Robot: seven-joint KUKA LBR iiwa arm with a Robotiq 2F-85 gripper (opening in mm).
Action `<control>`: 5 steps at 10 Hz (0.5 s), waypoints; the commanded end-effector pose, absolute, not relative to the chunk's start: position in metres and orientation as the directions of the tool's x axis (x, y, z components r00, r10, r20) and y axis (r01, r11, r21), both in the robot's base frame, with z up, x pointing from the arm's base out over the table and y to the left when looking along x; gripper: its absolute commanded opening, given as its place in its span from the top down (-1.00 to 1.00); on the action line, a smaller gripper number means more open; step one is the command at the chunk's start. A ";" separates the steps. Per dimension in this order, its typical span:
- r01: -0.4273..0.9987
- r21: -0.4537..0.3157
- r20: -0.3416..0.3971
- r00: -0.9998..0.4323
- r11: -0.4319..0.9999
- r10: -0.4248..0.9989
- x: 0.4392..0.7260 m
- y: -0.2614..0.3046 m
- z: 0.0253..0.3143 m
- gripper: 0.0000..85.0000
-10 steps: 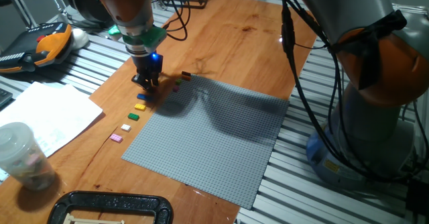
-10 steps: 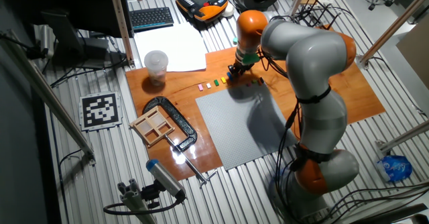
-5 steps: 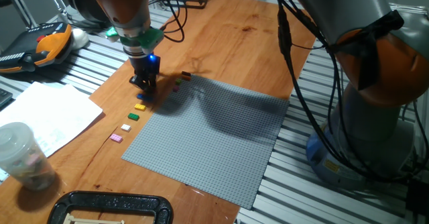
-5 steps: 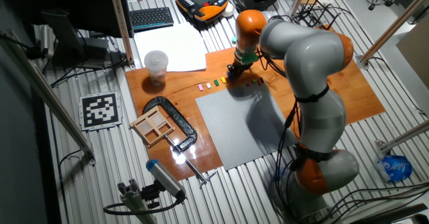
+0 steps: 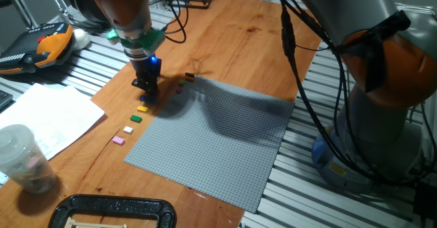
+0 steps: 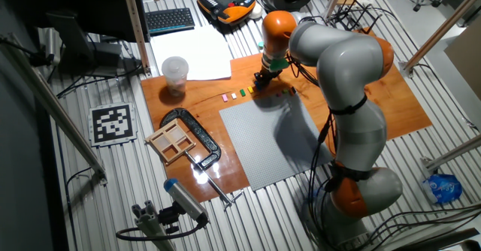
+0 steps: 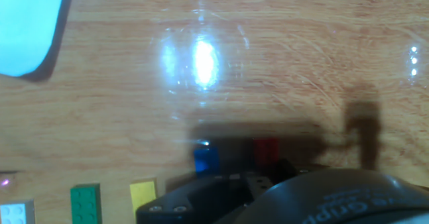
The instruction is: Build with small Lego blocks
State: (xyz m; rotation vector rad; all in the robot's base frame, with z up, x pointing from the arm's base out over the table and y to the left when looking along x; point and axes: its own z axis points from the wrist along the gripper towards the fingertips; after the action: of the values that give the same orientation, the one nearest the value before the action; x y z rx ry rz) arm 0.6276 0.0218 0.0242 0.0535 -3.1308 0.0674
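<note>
Small Lego blocks lie in a row on the wooden table along the grey baseplate's (image 5: 212, 139) left edge: pink (image 5: 118, 140), white (image 5: 128, 129), green (image 5: 136, 118), yellow (image 5: 143, 108). An orange-and-brown block (image 5: 189, 76) and a red one (image 5: 180, 87) lie farther back. My gripper (image 5: 145, 86) points down just past the yellow block, its tips close to the table. The hand view shows a blue block (image 7: 206, 158) and a red block (image 7: 266, 151) right by the hand's dark body, with yellow (image 7: 143, 194) and green (image 7: 85, 201) to the left. The fingertips are hidden there.
A plastic cup (image 5: 20, 156), white paper (image 5: 48, 115) and a black clamp (image 5: 109, 211) are at the left and front. A teach pendant (image 5: 41, 44) lies behind. A wooden tray (image 6: 173, 140) and a keyboard (image 6: 167, 18) show in the other fixed view.
My gripper has shifted slightly to the left, staying low over the row of blocks. The blocks have not moved.
</note>
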 end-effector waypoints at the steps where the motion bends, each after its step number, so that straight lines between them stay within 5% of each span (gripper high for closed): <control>1: -0.036 -0.044 0.013 -0.999 0.998 -0.035 0.627 0.022 0.025 1.00; 5: -0.025 -0.056 0.015 -1.000 0.998 -0.024 0.615 0.022 0.036 1.00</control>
State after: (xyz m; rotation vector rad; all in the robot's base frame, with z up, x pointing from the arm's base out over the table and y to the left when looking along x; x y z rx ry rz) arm 0.6131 0.0215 0.0368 0.0373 -3.1247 0.0884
